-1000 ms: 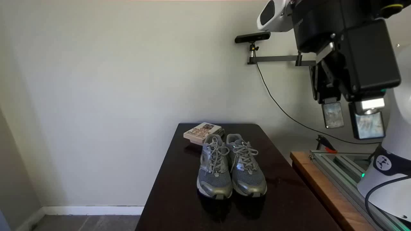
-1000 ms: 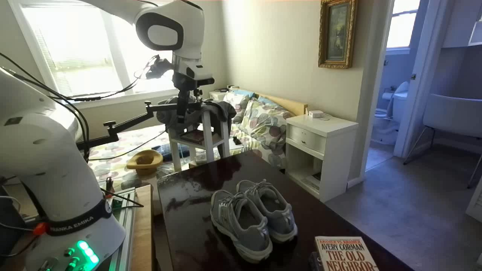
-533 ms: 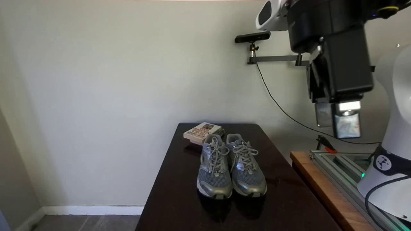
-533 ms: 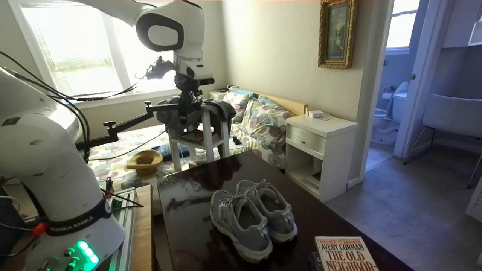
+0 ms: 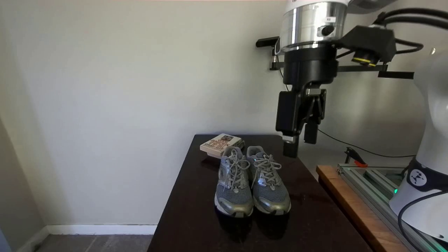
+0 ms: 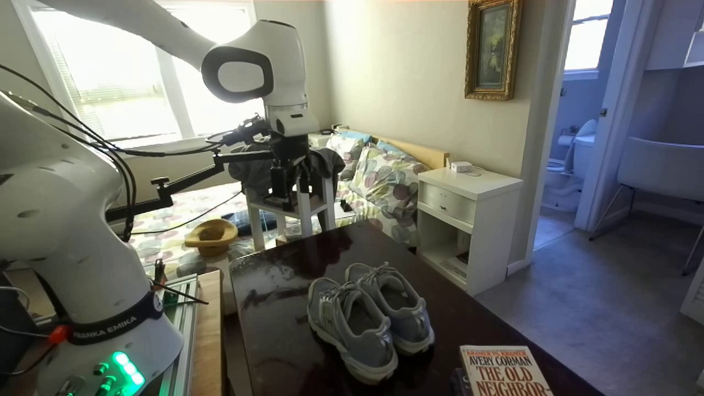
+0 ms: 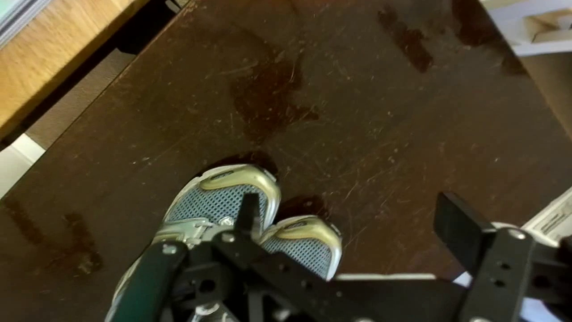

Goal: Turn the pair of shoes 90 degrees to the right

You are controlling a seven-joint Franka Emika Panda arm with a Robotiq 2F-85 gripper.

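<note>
The pair of shoes stands side by side on the dark table. In an exterior view the left shoe (image 5: 233, 190) and right shoe (image 5: 271, 192) have their toes towards the camera. In an exterior view the near shoe (image 6: 355, 333) and far shoe (image 6: 399, 308) show their heels. My gripper (image 5: 300, 141) hangs in the air above the table, apart from the shoes; it also shows in an exterior view (image 6: 291, 187). In the wrist view the gripper (image 7: 351, 203) has its fingers wide apart with nothing between them. Both shoe toes show there; the gripper hides the rest.
Books (image 5: 219, 143) lie behind the shoes; they also show in an exterior view (image 6: 503, 371). The dark table (image 5: 196, 224) stands beside a wooden bench edge (image 5: 350, 199) bearing the robot base. A stool with grey cloth (image 6: 324, 165) and a white nightstand (image 6: 473, 192) stand beyond the table.
The gripper has come lower, turned about its axis, and moved left towards the shoes in an exterior view. The shoes and books have not moved.
</note>
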